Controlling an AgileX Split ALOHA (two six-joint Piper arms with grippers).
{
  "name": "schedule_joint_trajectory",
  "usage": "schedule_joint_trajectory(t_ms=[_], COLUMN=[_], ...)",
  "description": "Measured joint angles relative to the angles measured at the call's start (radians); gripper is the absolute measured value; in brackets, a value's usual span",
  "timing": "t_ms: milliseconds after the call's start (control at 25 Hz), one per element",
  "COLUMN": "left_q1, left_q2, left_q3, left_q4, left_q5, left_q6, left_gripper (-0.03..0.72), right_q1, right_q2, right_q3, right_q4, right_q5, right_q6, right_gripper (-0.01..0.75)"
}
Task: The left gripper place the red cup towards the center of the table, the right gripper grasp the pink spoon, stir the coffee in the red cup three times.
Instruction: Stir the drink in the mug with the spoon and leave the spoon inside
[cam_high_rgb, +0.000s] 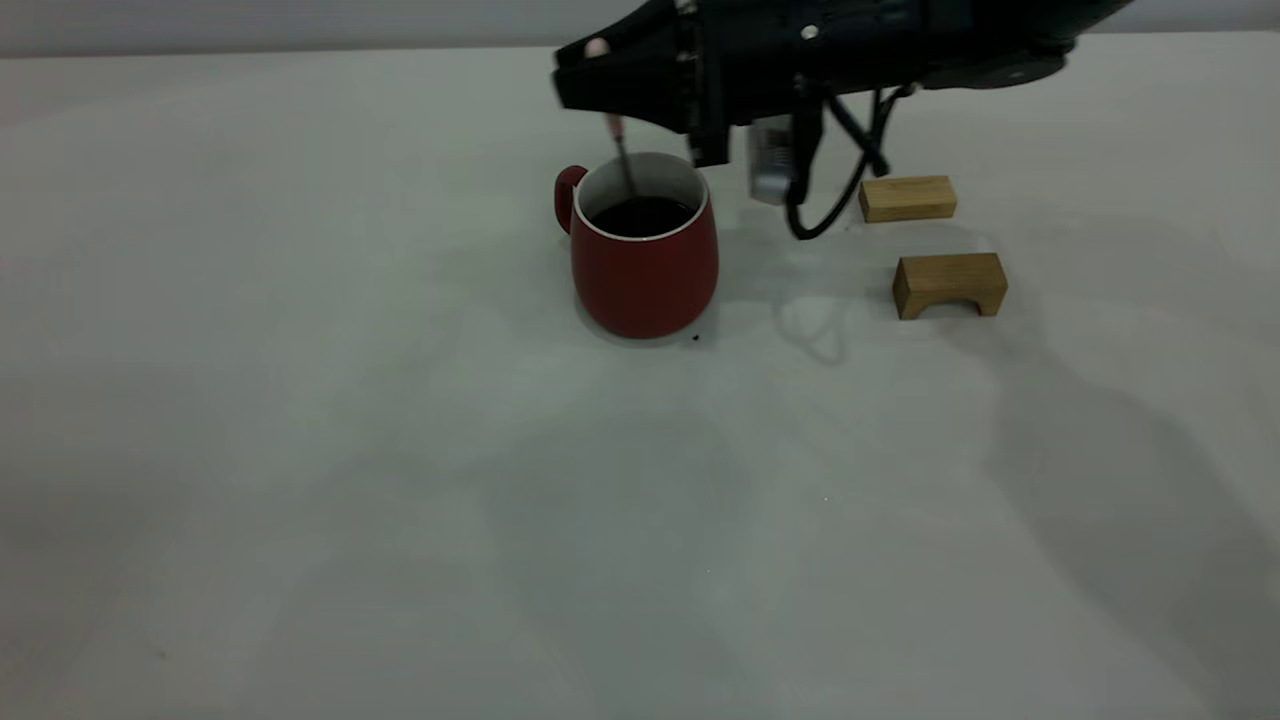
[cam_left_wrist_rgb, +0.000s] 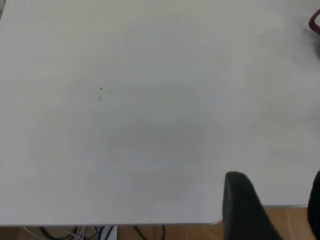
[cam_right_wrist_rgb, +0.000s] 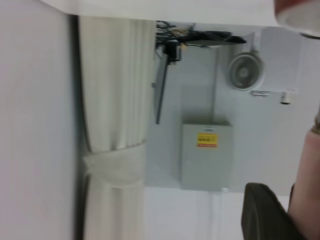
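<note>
1. Coffee (cam_high_rgb: 642, 215) sat dark in the red cup (cam_high_rgb: 645, 262), which stood upright on the table (cam_high_rgb: 400, 450) near the middle of its far edge, handle turned toward the left side.
2. That central spot looked chosen so the right arm could reach over the cup from the far right corner without strain.
3. The right gripper (cam_high_rgb: 600, 75) hung just above the cup's far rim, clenched on the pale top of the pink spoon (cam_high_rgb: 620, 150); the spoon ran steeply down, its grey neck dipping into the coffee.
4. Holding the spoon high by the handle end probably kept the gripper clear of the rim and the liquid while the bowl, hidden under the surface, did the stirring.
5. The right wrist view looked sideways at the room, a curtain and a wall box, which fits the wrist being rolled to keep the spoon near upright.
6. Two wooden blocks (cam_high_rgb: 907, 198) (cam_high_rgb: 950, 284) lay well apart from the cup toward the right edge.
7. The left gripper (cam_left_wrist_rgb: 272, 210) was off by the table's edge, away from the cup, and looked released, holding nothing; its part seemed done.
8. How many stirs remained could not be judged.
</note>
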Motion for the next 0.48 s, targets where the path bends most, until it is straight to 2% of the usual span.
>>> schedule_joint_trajectory(t_ms=[120,240,480], left_q1=[0.0,0.0,0.0], left_q2=[0.0,0.0,0.0], left_q3=[0.0,0.0,0.0], left_q4=[0.0,0.0,0.0], left_q5=[0.0,0.0,0.0], left_q6=[0.0,0.0,0.0], left_gripper=[0.392,0.392,0.392], right_q1=[-0.02,-0.007,0.05], right_q2=[-0.033,-0.043,0.006], right_q3=[0.093,0.139,0.019], right_q4=[0.003,0.002,0.001], right_q5=[-0.004,-0.004,-0.004], right_q6=[0.0,0.006,0.009], right_gripper=[0.119,0.119,0.119])
